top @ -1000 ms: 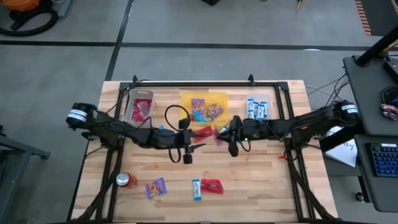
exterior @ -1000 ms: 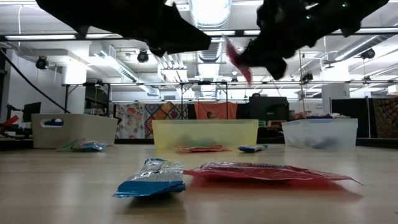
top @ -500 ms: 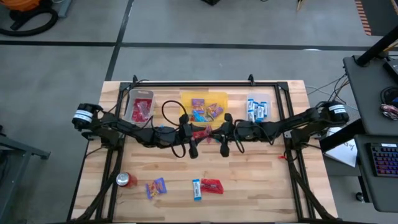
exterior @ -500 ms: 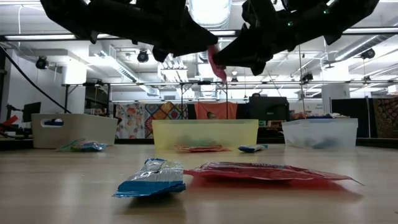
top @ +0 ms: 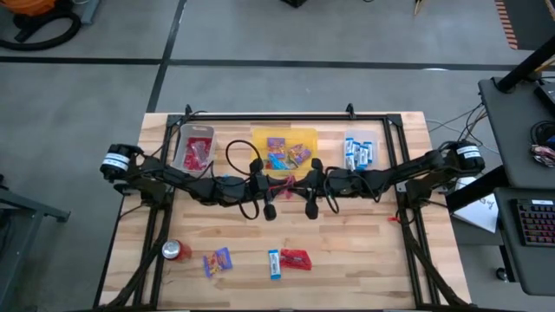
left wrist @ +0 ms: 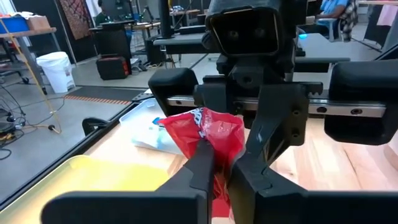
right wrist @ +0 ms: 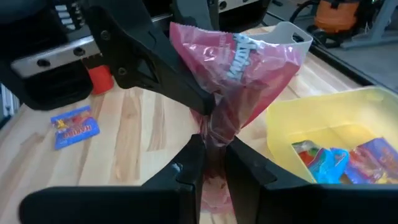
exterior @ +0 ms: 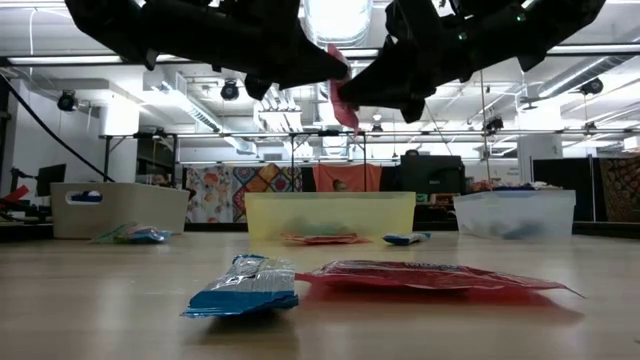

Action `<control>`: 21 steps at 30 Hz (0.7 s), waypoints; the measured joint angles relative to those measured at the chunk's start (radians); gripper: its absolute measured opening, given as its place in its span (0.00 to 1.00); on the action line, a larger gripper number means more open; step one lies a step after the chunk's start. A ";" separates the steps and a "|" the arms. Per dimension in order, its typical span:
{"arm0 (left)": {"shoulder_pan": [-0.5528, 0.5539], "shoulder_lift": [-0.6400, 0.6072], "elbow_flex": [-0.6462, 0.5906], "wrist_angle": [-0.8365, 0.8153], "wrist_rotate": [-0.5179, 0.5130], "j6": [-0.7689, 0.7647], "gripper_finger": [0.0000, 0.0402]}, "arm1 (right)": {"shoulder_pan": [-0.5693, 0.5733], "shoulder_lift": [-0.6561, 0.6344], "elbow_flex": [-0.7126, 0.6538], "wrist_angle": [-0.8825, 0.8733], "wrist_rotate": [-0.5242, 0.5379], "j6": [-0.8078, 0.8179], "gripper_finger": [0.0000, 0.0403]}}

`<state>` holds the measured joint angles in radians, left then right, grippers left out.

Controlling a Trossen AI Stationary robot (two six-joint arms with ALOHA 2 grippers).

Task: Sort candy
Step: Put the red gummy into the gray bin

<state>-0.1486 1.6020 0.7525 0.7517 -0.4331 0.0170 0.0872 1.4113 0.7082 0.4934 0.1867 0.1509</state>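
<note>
While both arms are blocking most of it from above, the red packet (top: 287, 183) is hanging mid-air over the table (top: 364, 251) centre, just in front of the yellow bin (top: 260, 139). Left gripper (left wrist: 219, 163) and right gripper (right wrist: 210, 144) are both pinching it at once, fingers pressed tight. It's standing roughly upright, crumpled, with its lower end showing below the fingers.

left fingers (left wrist: 214, 163) now closed on red packet (left wrist: 208, 134), arms drawn together
</note>
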 joint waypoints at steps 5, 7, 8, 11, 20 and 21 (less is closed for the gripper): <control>0.000 -0.008 0.000 -0.015 -0.002 0.001 0.01 | 0.000 0.000 0.000 -0.005 -0.003 0.058 0.27; 0.000 -0.023 0.000 -0.037 -0.003 0.001 0.01 | 0.000 -0.001 0.001 -0.011 -0.003 0.079 0.33; 0.000 -0.036 0.000 -0.060 -0.003 0.004 0.00 | 0.000 -0.002 0.001 -0.016 -0.003 0.085 0.37; 0.000 -0.091 0.001 -0.169 -0.038 0.011 0.00 | 0.000 -0.010 0.001 -0.028 -0.002 0.085 0.45; 0.037 -0.324 0.149 -1.060 -0.321 -0.147 0.00 | 0.001 -0.061 0.001 -0.055 0.023 0.166 0.56; 0.053 -0.342 0.176 -1.173 -0.343 -0.187 0.00 | 0.003 -0.062 0.001 -0.052 0.023 0.166 0.56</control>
<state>-0.0956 1.2602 0.9284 -0.4208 -0.7759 -0.1704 0.0897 1.3495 0.7097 0.4410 0.2100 0.3172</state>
